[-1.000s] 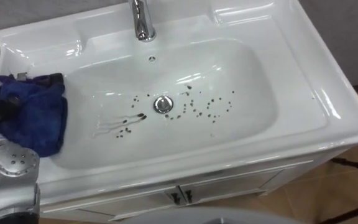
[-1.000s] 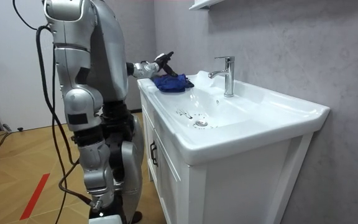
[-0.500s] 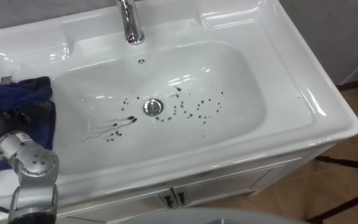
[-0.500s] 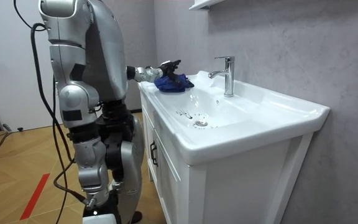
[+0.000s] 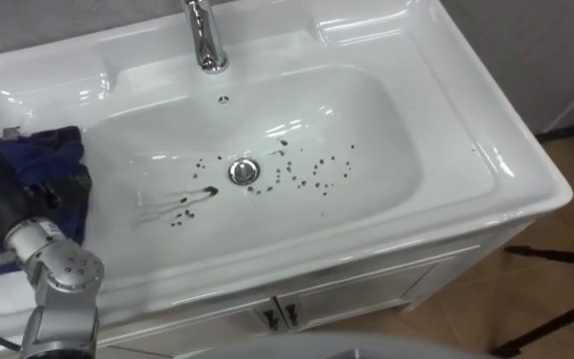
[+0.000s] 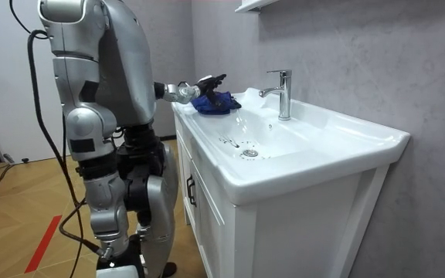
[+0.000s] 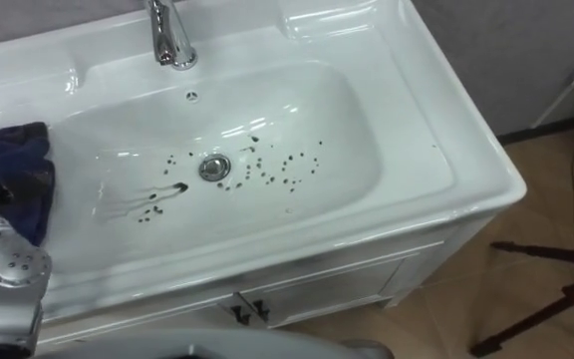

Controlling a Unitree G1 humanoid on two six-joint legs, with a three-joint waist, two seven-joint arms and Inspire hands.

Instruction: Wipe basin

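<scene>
A white basin (image 5: 506, 170) has dark specks (image 5: 317, 170) scattered around its drain (image 5: 244, 171), with smeared streaks left of the drain. A chrome faucet (image 5: 203, 35) stands at the back. A blue cloth (image 5: 38, 155) lies bunched on the basin's left rim. My left hand (image 5: 53, 189) rests on it, its open fingers held out above the folds. In the room view I stand at the basin's left end with my left hand (image 6: 209, 80) on top of the cloth (image 6: 219, 103).
White cabinet doors (image 5: 277, 314) sit below the basin's front edge. Dark stand legs (image 5: 566, 259) cross the wooden floor at the right. A grey wall runs behind the basin, with a small shelf (image 6: 253, 5) high up on it.
My left hand has come down from above the cloth onto it, and the cloth now lies more bunched. The eye view has shifted, and my body has moved slightly to the room view's left.
</scene>
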